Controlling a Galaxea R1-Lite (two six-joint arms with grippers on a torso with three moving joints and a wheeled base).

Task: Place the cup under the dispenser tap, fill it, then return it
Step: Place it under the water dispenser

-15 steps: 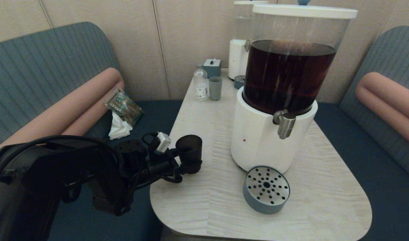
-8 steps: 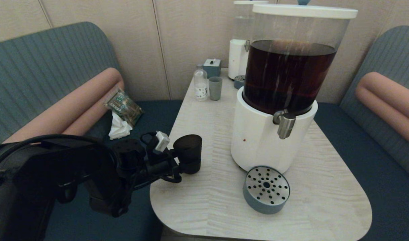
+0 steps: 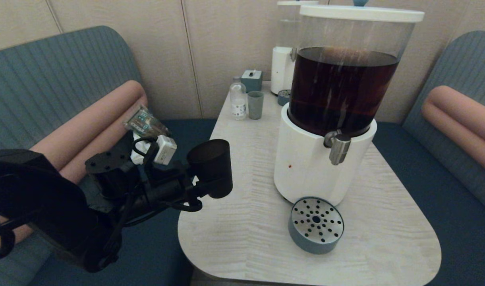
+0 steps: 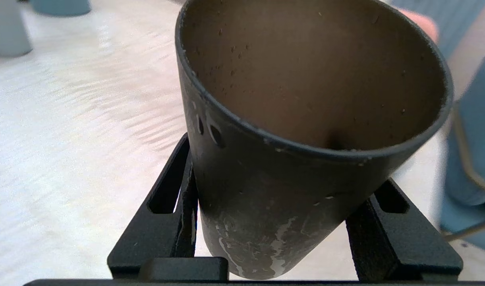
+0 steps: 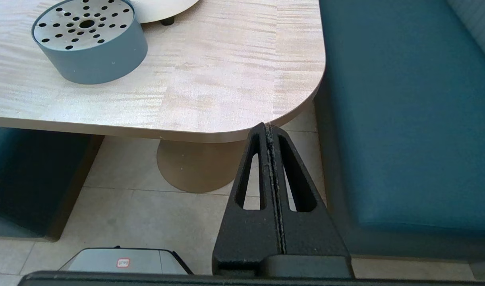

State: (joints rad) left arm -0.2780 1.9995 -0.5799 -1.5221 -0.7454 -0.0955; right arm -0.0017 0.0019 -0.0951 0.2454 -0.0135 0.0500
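My left gripper (image 3: pixel 210 186) is shut on the matte black cup (image 3: pixel 211 167) and holds it in the air above the table's left edge, tilted a little. In the left wrist view the cup (image 4: pixel 290 167) fills the frame between the two black fingers (image 4: pixel 174 206), and its inside looks empty. The brushed-steel dispenser tap (image 3: pixel 339 147) sticks out of the white base of the big dispenser (image 3: pixel 341 79) of dark brown liquid, to the right of the cup and apart from it. My right gripper (image 5: pixel 269 129) is shut on nothing, parked below the table's near right corner.
A grey drip tray (image 3: pixel 315 224) with a perforated steel top lies on the table (image 3: pixel 242 238) in front of the dispenser base. At the back stand a small bottle (image 3: pixel 238 99), a grey-green cup (image 3: pixel 255 105), a tissue box (image 3: pixel 252 80) and a smaller white dispenser (image 3: pixel 283 67). Sofas flank the table.
My left gripper has lifted the black cup higher and drawn it a little to the left. The arm has risen with it. The right arm has not moved.
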